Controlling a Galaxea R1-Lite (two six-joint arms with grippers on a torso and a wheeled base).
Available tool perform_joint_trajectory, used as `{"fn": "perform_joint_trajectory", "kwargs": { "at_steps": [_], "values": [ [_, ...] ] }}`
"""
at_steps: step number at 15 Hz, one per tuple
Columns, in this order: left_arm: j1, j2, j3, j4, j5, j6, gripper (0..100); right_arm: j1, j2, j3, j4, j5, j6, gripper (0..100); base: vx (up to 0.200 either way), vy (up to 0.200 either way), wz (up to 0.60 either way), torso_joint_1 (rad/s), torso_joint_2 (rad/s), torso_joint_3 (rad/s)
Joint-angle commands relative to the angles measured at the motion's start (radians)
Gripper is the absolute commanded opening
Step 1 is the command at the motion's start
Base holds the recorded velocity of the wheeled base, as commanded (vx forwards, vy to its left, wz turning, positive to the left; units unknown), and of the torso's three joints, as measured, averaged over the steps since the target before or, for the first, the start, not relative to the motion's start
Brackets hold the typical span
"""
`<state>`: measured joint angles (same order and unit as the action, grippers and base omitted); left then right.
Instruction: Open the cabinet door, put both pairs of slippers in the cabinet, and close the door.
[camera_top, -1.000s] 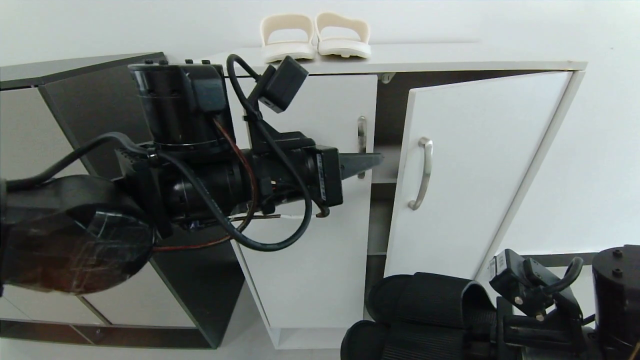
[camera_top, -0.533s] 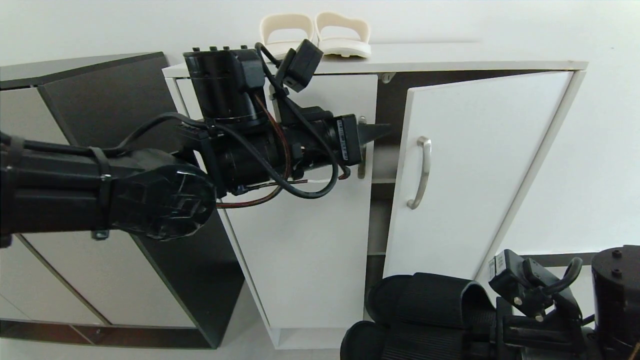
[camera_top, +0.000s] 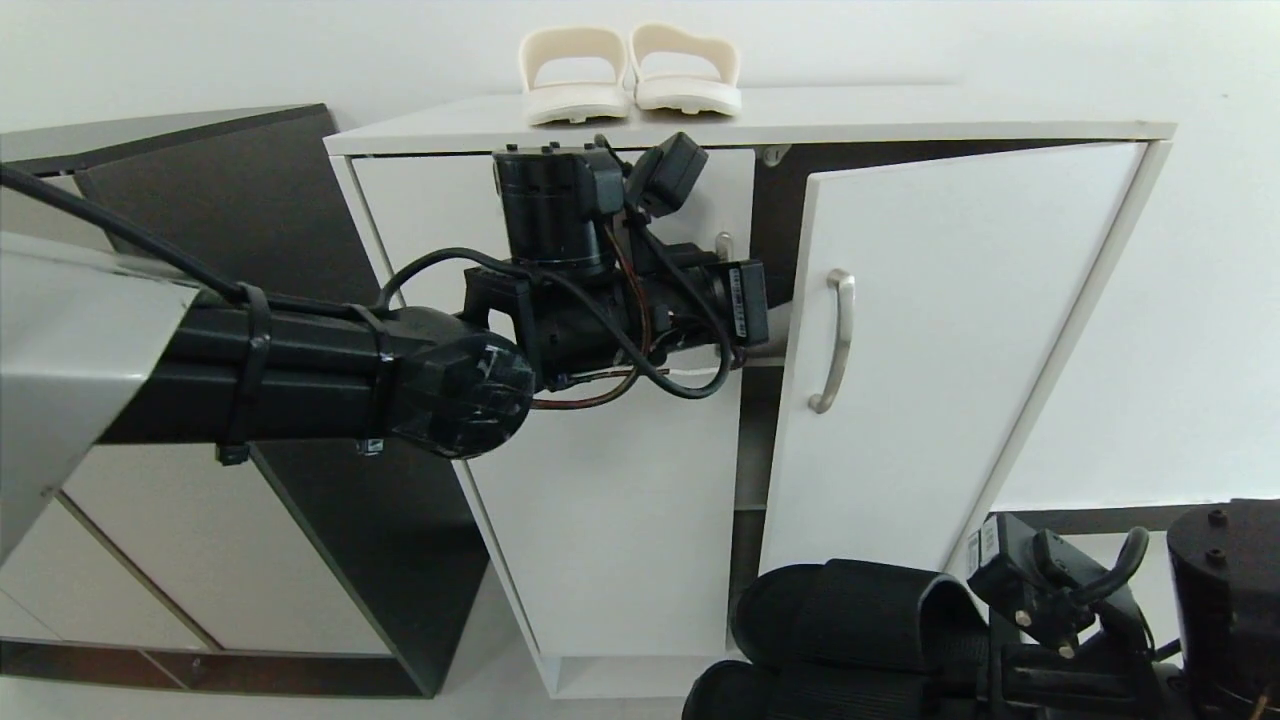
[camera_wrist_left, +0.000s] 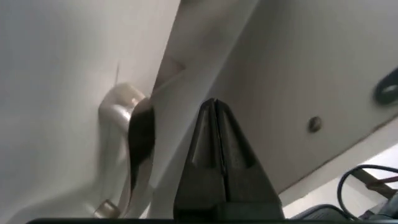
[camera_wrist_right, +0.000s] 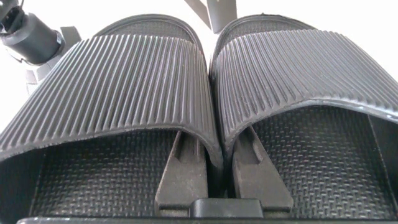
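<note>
Slippers of black ribbed rubber (camera_wrist_right: 137, 81) pinched in right gripper (camera_wrist_right: 217, 146) jaws.
Left gripper (camera_wrist_left: 215, 106), jaws pressed together, at edge of white cabinet door (camera_top: 950, 330), ajar.

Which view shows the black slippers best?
Right wrist view: both black slippers side by side, right gripper pinching their inner walls. Head view catches them partly, at its bottom edge; left wrist view faces the door handle.
</note>
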<state>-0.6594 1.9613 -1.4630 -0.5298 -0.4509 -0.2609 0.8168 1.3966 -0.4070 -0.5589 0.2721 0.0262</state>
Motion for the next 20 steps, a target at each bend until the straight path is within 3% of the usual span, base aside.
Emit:
{"fn": "perform_joint_trajectory", "kwargs": {
  "at_steps": [1, 3, 8, 9, 11, 13, 14, 15, 16, 17, 18, 19, 20],
  "values": [
    [0.0, 0.01, 0.0, 0.001, 0.0, 0.0, 0, 0.028, 0.012, 0.004, 0.001, 0.001, 0.0, 0, -0.2, 0.0, 0.0, 0.002, 0.0, 0.007],
    [-0.009, 0.005, 0.006, 0.001, 0.001, 0.002, 0, 0.054, 0.013, 0.008, 0.001, -0.002, 0.0, 0, -0.2, 0.0, 0.0, 0.007, 0.0, -0.002],
    [-0.217, -0.016, 0.029, -0.001, 0.078, 0.041, 0, 0.087, 0.01, 0.017, 0.001, -0.002, 0.0, 0, -0.2, 0.0, 0.0, 0.003, 0.0, 0.001],
    [-0.229, -0.016, 0.029, -0.003, 0.078, 0.051, 0, 0.087, 0.012, 0.017, 0.001, -0.004, 0.001, 0, -0.2, 0.0, 0.0, -0.002, 0.0, 0.002],
    [-0.22, -0.019, 0.029, -0.007, 0.081, 0.054, 0, 0.082, 0.022, 0.007, -0.003, -0.01, 0.009, 0, -0.2, 0.0, 0.0, 0.0, 0.0, 0.002],
    [-0.146, -0.084, 0.053, -0.027, 0.146, 0.063, 0, 0.045, 0.093, -0.044, -0.007, -0.117, 0.018, 0, -0.1, 0.0, 0.0, -0.001, 0.0, -0.001],
    [-0.141, -0.091, 0.056, -0.029, 0.152, 0.063, 0, 0.042, 0.099, -0.049, -0.007, -0.129, 0.021, 0, 0.0, 0.0, 0.0, 0.0, 0.0, 0.0],
    [-0.065, -0.216, 0.133, -0.03, 0.241, 0.065, 0, 0.022, 0.168, -0.122, -0.016, -0.258, 0.095, 0, 0.0, 0.0, 0.0, 0.0, 0.0, 0.0],
    [-0.017, -0.346, 0.248, -0.021, 0.324, 0.094, 0, 0.018, 0.205, -0.18, -0.019, -0.35, 0.156, 0, 0.0, 0.0, 0.0, 0.0, 0.0, 0.0],
    [0.018, -0.49, 0.389, 0.008, 0.414, 0.161, 0, 0.005, 0.239, -0.23, -0.019, -0.424, 0.184, 0, 0.0, 0.0, 0.0, 0.0, 0.0, 0.0],
    [0.023, -0.619, 0.521, 0.039, 0.514, 0.239, 0, -0.007, 0.269, -0.26, -0.019, -0.472, 0.189, 0, 0.0, 0.0, 0.0, 0.0, 0.0, 0.0],
    [0.02, -0.772, 0.658, 0.056, 0.618, 0.292, 0, -0.018, 0.294, -0.289, -0.019, -0.521, 0.196, 0, 0.0, 0.0, 0.0, 0.0, 0.0, 0.0],
    [0.014, -0.912, 0.776, 0.07, 0.686, 0.281, 0, -0.022, 0.309, -0.303, -0.021, -0.561, 0.204, 0, 0.0, 0.0, 0.0, 0.0, 0.0, 0.0]
  ]
}}
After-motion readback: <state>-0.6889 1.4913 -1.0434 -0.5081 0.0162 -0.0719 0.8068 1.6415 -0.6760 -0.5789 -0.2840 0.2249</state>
